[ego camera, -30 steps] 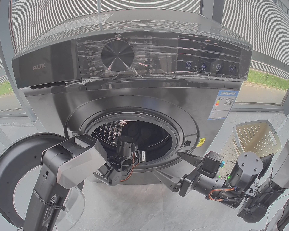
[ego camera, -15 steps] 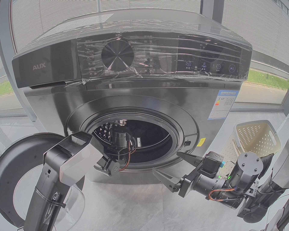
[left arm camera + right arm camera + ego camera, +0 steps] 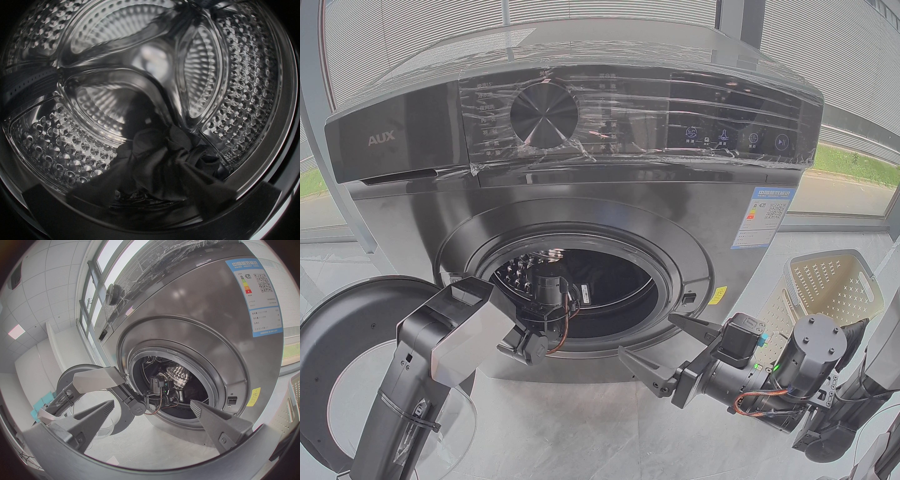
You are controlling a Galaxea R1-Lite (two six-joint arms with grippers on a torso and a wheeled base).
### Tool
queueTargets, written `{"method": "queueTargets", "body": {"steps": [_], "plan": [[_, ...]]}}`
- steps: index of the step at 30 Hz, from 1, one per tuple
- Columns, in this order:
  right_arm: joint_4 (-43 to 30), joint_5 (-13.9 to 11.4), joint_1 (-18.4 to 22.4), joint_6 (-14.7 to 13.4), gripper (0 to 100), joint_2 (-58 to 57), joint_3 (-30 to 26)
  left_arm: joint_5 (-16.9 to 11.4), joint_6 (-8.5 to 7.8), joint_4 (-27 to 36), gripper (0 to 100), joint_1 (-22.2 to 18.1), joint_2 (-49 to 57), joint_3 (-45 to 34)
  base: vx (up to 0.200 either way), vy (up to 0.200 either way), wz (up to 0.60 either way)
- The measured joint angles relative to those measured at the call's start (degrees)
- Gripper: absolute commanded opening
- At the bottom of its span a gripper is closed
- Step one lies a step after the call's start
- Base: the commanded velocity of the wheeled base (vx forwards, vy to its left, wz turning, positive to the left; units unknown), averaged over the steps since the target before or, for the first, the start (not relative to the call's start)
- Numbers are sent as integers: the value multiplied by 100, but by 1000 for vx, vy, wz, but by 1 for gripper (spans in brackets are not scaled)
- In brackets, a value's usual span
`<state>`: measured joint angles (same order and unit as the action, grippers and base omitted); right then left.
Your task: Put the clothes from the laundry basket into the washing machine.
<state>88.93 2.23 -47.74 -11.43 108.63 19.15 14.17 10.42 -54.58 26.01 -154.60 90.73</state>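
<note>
The right gripper [image 3: 645, 334] is held low before the washer [image 3: 612, 200], spread wide and empty; just beyond it the left arm [image 3: 456, 331] is bent toward the round mouth, and the left gripper [image 3: 575, 295] is carried past the front rim into the drum [image 3: 240, 78]; whether that gripper is parted or closed, or has hold of anything, cannot be told. The door [image 3: 337, 350] is swung open at the washer's left edge; the basket [image 3: 831, 284] is seen tilted beside the washer's right side, with no clothes on the part of its perforated inside that shows. A dark garment [image 3: 168, 162] is heaped on the drum's floor, close to the front rim, with one fold trailed toward the door seal. The step in hand is judged to be the depositing of clothes in the drum, and the task seems near its end; the cloth should be let go well inside and the trailing fold nudged back from the rim, so that nothing is caught by the door; the arm is best drawn straight out through the middle of the mouth, clear of the seal.
</note>
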Motion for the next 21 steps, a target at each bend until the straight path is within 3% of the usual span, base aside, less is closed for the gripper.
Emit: {"method": "queueTargets", "body": {"steps": [10, 21], "plan": [[-2, 0, 2, 2, 100, 0, 0, -5, 79, 15, 100, 282, 380, -744, 0, 0, 0], [0, 0, 4, 2, 100, -4, -11, -7, 224, -222, 100, 841, 1257, -2586, 0, 0, 0]]}}
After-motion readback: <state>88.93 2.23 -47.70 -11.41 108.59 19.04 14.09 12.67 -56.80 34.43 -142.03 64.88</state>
